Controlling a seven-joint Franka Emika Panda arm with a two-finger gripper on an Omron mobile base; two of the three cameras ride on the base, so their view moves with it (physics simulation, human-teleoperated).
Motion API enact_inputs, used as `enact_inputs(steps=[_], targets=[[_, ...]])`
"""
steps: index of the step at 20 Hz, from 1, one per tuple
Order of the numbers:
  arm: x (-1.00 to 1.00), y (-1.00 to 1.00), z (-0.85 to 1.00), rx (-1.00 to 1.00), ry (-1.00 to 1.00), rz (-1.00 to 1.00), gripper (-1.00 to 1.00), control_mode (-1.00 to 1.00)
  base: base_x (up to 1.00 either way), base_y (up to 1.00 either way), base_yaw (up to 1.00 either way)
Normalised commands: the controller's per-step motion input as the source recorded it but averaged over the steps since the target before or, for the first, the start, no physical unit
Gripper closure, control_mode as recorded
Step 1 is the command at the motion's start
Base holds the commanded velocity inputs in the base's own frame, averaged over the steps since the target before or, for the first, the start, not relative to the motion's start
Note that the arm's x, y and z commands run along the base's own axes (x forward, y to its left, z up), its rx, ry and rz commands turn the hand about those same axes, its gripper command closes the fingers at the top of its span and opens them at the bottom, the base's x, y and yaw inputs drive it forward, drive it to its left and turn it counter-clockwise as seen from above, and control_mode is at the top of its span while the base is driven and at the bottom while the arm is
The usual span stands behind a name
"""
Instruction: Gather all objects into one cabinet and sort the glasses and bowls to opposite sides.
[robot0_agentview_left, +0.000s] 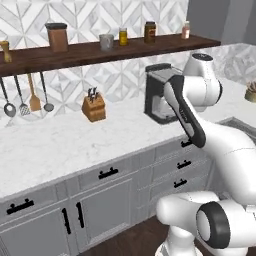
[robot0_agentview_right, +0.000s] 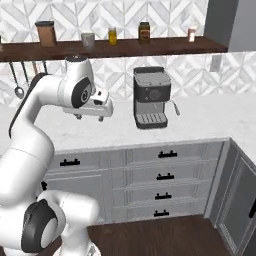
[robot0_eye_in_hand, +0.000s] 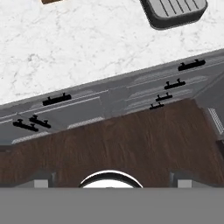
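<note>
Left of the coffee machine (robot0_agentview_right: 150, 97), above the marble counter (robot0_agentview_right: 200, 120) edge — gripper (robot0_agentview_right: 90, 118) pointing down, jaws spread wide, holding nothing. Up on the dark wooden shelf (robot0_agentview_right: 165, 47), left of the machine — one grey mug (robot0_agentview_right: 88, 39) between spice jars. Below the machine, grey drawers (robot0_agentview_right: 165, 175) with black handles.

White marble counter (robot0_agentview_left: 50, 145) and dark wall shelf (robot0_agentview_left: 100, 52)
A coffee machine (robot0_agentview_right: 150, 98) and knife block (robot0_agentview_left: 94, 107) stood on the counter; jars (robot0_agentview_right: 144, 31) lined the shelf.
</note>
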Motion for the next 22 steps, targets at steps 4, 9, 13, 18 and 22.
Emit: enact_inputs(steps=[4,9,13,18,22], targets=[[0.00,0.00,0.00,0.00,0.00,0.00,-1.00,1.00,0.00,0.00,0.81],[0.00,0.00,0.00,0.00,0.00,0.00,-1.00,1.00,0.16,0.02,0.51],[0.00,0.00,0.00,0.00,0.00,0.00,-1.00,1.00,0.90,-0.13,0.11],[0.00,0.00,0.00,0.00,0.00,0.00,-1.00,1.00,0.14,-0.86,0.26],[0.00,0.00,0.00,0.00,0.00,0.00,-1.00,1.00,0.03,-0.27,0.06]])
